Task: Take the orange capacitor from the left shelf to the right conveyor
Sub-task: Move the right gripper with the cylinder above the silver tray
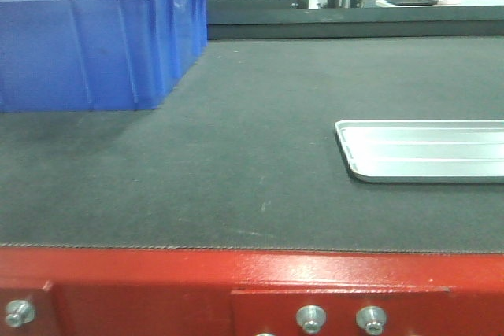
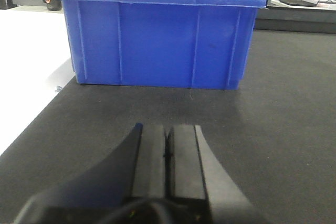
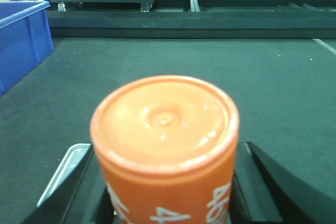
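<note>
The orange capacitor [image 3: 165,145] fills the right wrist view, with white "4680" print on its side. My right gripper [image 3: 168,195] is shut on it, one black finger on each side, and holds it above the dark grey belt of the right conveyor [image 3: 262,87]. The conveyor also shows in the front view [image 1: 236,163], with its red bolted front edge [image 1: 157,281]. My left gripper [image 2: 168,135] is shut and empty, low over the belt [image 2: 283,129] and facing a blue bin. Neither gripper shows in the front view.
A blue plastic bin [image 1: 87,45] stands on the belt at the back left, straight ahead of my left gripper [image 2: 157,35]. A silver tray [image 1: 425,151] lies on the belt at the right; its corner shows under my right gripper [image 3: 60,171].
</note>
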Available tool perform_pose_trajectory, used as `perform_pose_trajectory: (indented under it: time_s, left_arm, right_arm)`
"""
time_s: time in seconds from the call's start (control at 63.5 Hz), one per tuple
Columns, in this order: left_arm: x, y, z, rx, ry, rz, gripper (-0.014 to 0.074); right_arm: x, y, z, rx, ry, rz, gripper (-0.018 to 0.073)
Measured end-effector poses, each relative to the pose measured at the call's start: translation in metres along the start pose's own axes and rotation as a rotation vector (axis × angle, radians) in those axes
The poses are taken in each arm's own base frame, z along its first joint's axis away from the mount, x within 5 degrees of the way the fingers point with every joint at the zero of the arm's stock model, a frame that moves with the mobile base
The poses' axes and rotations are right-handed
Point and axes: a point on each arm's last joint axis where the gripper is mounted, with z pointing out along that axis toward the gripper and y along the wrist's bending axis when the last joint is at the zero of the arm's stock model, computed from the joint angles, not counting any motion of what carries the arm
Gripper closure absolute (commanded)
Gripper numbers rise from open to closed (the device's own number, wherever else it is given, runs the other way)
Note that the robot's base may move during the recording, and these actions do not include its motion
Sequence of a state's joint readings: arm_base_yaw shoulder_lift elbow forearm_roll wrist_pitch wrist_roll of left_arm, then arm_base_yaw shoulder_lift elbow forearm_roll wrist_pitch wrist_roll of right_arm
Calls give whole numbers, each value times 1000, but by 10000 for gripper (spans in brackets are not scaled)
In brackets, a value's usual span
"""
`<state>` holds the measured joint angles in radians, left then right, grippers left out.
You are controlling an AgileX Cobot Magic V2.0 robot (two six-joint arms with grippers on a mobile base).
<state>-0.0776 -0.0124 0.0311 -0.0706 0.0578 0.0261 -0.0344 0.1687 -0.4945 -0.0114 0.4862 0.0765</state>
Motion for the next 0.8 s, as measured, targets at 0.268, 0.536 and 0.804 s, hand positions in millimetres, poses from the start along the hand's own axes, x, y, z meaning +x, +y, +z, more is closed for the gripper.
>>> perform_pose_trajectory:
  time_s: [0.268,0.536,0.804]
  left_arm:
    - [0,0,0,0,0,0,723]
    - [0,0,0,0,0,0,723]
    - [0,0,0,0,0,0,723]
  right_arm:
    - [0,0,0,0,0,0,354]
    - [0,0,0,0,0,0,354]
    - [0,0,0,0,0,0,354]
